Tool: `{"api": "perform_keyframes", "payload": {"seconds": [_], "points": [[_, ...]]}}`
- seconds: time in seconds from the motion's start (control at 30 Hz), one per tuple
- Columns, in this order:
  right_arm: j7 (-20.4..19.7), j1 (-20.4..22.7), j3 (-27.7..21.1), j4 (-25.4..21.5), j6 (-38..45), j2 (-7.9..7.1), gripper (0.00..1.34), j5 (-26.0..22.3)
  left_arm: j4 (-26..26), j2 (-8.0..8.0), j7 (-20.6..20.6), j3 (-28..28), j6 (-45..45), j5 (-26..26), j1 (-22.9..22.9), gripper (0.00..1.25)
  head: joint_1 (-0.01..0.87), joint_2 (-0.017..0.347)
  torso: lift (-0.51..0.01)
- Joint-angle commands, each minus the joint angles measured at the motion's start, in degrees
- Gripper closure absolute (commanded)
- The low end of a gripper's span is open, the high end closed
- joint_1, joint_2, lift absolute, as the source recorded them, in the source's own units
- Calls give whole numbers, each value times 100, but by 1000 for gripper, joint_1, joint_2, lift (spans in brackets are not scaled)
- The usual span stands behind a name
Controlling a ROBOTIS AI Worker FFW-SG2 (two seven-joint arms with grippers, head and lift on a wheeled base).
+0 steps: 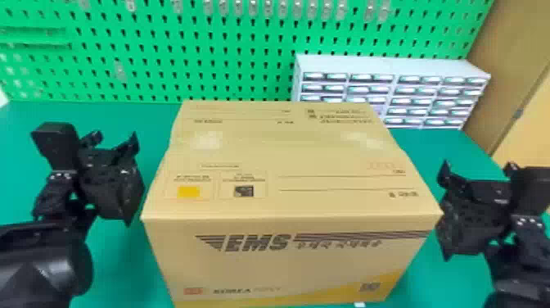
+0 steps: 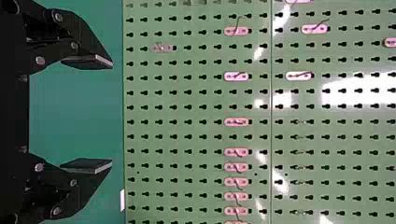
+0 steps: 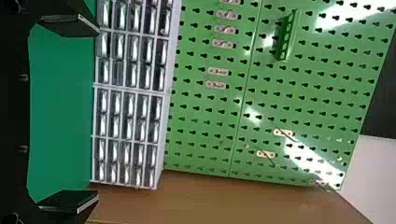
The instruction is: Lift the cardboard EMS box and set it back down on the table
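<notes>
The left hand point(image 2: 112, 114) is wide and holds nothing, with a small gap to the EMS box point(image 1: 286, 266). The box seems to rest on the worktop point(image 1: 157, 116), between both hands. The right hand point(image 3: 98, 113) is also wide and empty, very near the box; touching or not, I cannot tell. Probably the lift is being prepared: next, both should press inward evenly, then raise.

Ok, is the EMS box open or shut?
Shut: the EMS box has its top closed over, with no flap standing up.
</notes>
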Motion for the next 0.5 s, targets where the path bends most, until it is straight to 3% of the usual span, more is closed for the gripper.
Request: {"api": "perform_keyframes", "payload": {"seconds": [0.0, 0.47], "points": [[0, -9, 31, -2, 22, -10, 76, -23, -18, -2, 0, -18, 6, 0, 4, 496, 678, -14, -98], [0, -26, 321, -2, 57, -160, 76, -269, -53, -2, -18, -150, 94, 27, 22, 496, 678, -14, -98]]}}
